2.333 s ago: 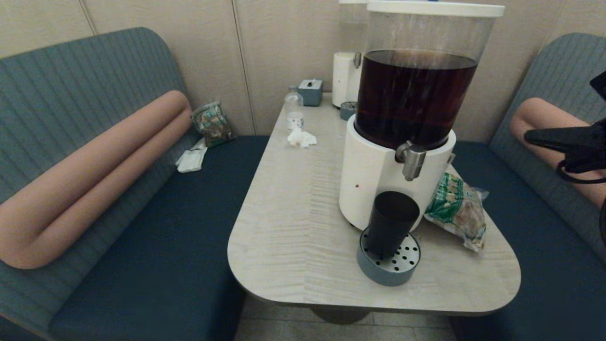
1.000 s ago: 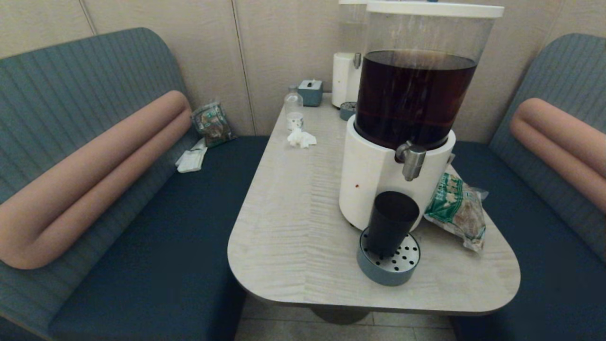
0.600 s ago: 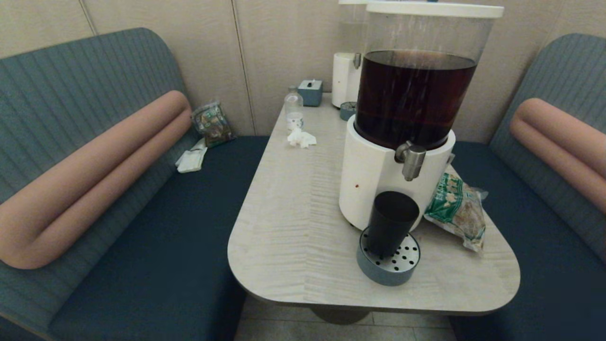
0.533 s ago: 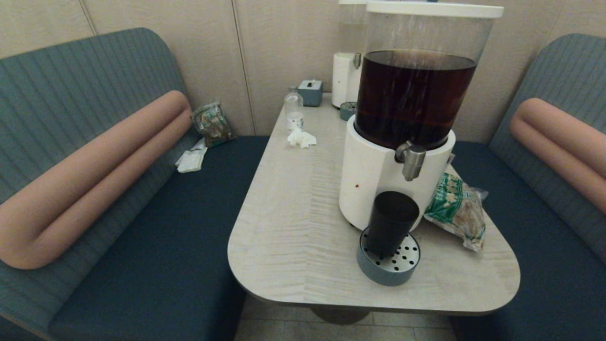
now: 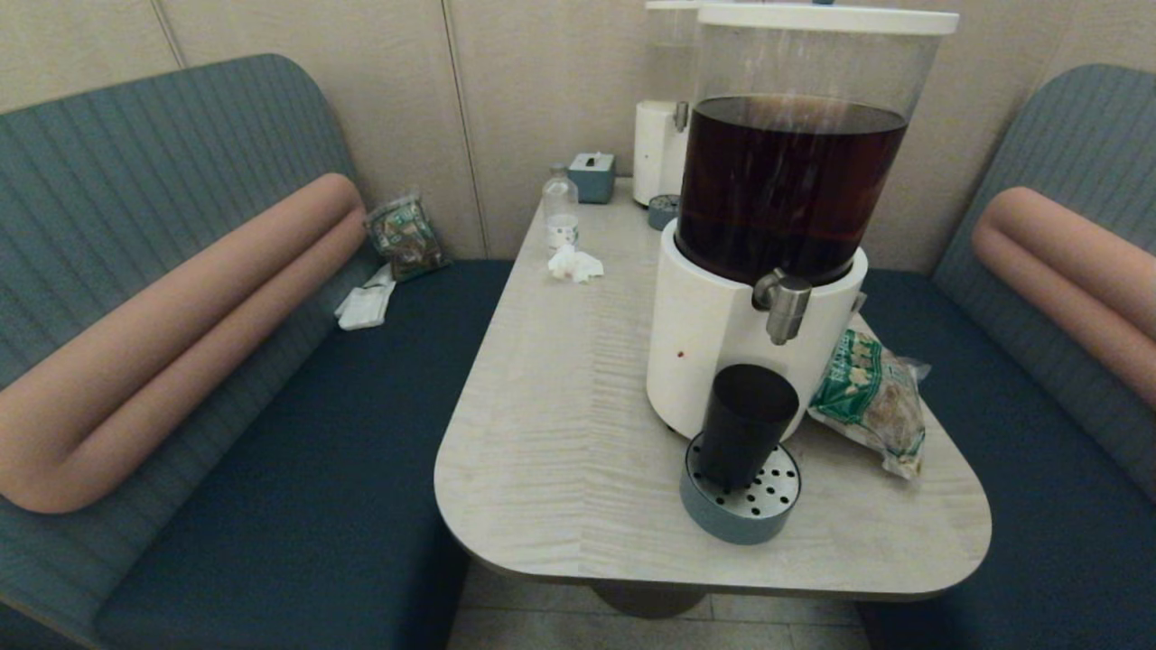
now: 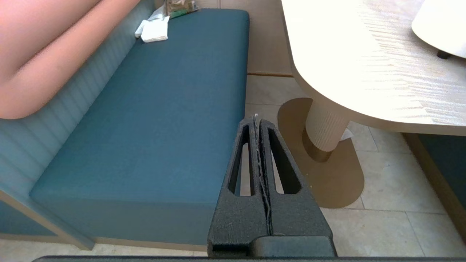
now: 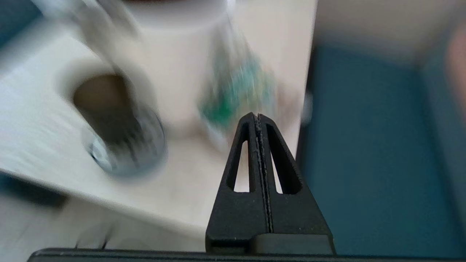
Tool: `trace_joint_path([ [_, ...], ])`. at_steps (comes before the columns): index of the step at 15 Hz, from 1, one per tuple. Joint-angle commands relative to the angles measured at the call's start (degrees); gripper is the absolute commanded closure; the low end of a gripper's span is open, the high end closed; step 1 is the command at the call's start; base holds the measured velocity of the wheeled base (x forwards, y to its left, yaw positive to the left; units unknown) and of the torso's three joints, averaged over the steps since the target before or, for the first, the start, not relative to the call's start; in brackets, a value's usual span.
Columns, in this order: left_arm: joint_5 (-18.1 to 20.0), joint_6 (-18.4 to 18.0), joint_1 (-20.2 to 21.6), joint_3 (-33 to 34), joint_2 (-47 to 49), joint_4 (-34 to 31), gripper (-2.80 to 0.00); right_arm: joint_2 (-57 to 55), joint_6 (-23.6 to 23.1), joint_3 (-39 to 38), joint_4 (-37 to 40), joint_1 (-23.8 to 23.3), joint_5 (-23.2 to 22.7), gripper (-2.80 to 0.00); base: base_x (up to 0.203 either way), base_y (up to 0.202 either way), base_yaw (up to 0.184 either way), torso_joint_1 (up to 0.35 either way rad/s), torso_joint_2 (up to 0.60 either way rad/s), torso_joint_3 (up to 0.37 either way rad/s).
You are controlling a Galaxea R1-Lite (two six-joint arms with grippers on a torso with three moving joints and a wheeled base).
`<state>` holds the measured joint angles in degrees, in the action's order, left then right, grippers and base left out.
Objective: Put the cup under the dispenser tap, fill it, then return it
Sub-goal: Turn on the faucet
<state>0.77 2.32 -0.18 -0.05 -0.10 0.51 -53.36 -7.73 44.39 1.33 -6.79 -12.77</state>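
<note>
The dark cup (image 5: 747,422) stands upright on the round grey drip tray (image 5: 742,504), below the steel tap (image 5: 784,307) of the white-based dispenser (image 5: 722,343) with dark brown drink. No arm shows in the head view. My right gripper (image 7: 257,115) is shut and empty, off the table's right side; its view shows the cup (image 7: 105,105) on the tray beyond it. My left gripper (image 6: 256,118) is shut and empty, low beside the bench, over the floor near the table pedestal (image 6: 324,127).
A green snack bag (image 5: 871,397) lies right of the dispenser. A second dispenser (image 5: 664,144), a clear bottle (image 5: 560,209), a tissue box (image 5: 591,174) and a crumpled tissue (image 5: 574,263) sit at the table's far end. Benches flank the table (image 5: 560,433).
The right arm, seen at the head view's right edge 2.3 s ago, has left that view. The cup and dispenser have not moved.
</note>
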Motion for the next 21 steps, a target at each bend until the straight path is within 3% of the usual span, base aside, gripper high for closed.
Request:
trace_joint_path([
  [1, 0.02, 0.06, 0.01, -0.04, 0.1, 0.02, 0.0, -13.14, -1.13, 1.98, 0.48, 7.06, 14.88, 0.0, 0.0, 0.0, 0.0, 0.0, 0.0, 0.0],
  [2, 0.02, 0.06, 0.01, 0.03, 0.1, 0.02, 0.0, -15.62, -5.42, 2.69, -1.38, 8.21, 19.46, 0.0, 0.0, 0.0, 0.0, 0.0, 0.0, 0.0],
  [3, 0.02, 0.06, 0.01, 0.03, 0.1, 0.02, 0.0, -16.41, -12.08, 3.09, -4.73, 9.02, 21.93, 0.0, 0.0, 0.0, 0.0, 0.0, 0.0, 0.0],
  [4, 0.02, 0.06, 0.01, -0.02, 0.1, 0.02, 0.0, -16.59, -15.71, 3.29, -7.92, 9.9, 23.3, 0.0, 0.0, 0.0, 0.0, 0.0, 0.0, 0.0],
  [7, 0.02, 0.06, 0.01, -0.04, 0.1, 0.02, 0.0, -17.59, -17.68, 6.57, -11.28, 16.55, 25.37, 0.0, 0.0, 0.0, 0.0, 0.0, 0.0, 0.0],
  [9, 0.02, 0.06, 0.01, 0.05, 0.1, 0.02, 0.0, -19.55, -17.31, 9.11, -11.4, 18.03, 23.03, 0.0, 0.0, 0.0, 0.0, 0.0, 0.0, 0.0],
  [11, 0.02, 0.06, 0.01, 0.05, 0.1, 0.02, 0.0, -21.15, -13.69, 10.16, -11.4, 19.16, 19.2, 0.0, 0.0, 0.0, 0.0, 0.0, 0.0, 0.0],
  [13, 0.02, 0.06, 0.01, -0.03, 0.1, 0.02, 0.0, -22.47, -6.02, 10.98, -10.32, 20.86, 15.87, 0.0, 0.0, 0.0, 0.0, 0.0, 0.0, 0.0],
  [18, 0.02, 0.06, 0.01, 0.05, 0.1, 0.02, 0.0, -23.32, 8.82, 19.21, 2.47, 21.83, 7.5, 0.0, 0.0, 0.0, 0.0, 0.0, 0.0, 0.0],
  [21, 0.02, 0.06, 0.01, 0.05, 0.1, 0.02, 0.0, -25.24, 11.94, 21.89, 3.78, 22.16, 3.47, 0.0, 0.0, 0.0, 0.0, 0.0, 0.0, 0.0],
])
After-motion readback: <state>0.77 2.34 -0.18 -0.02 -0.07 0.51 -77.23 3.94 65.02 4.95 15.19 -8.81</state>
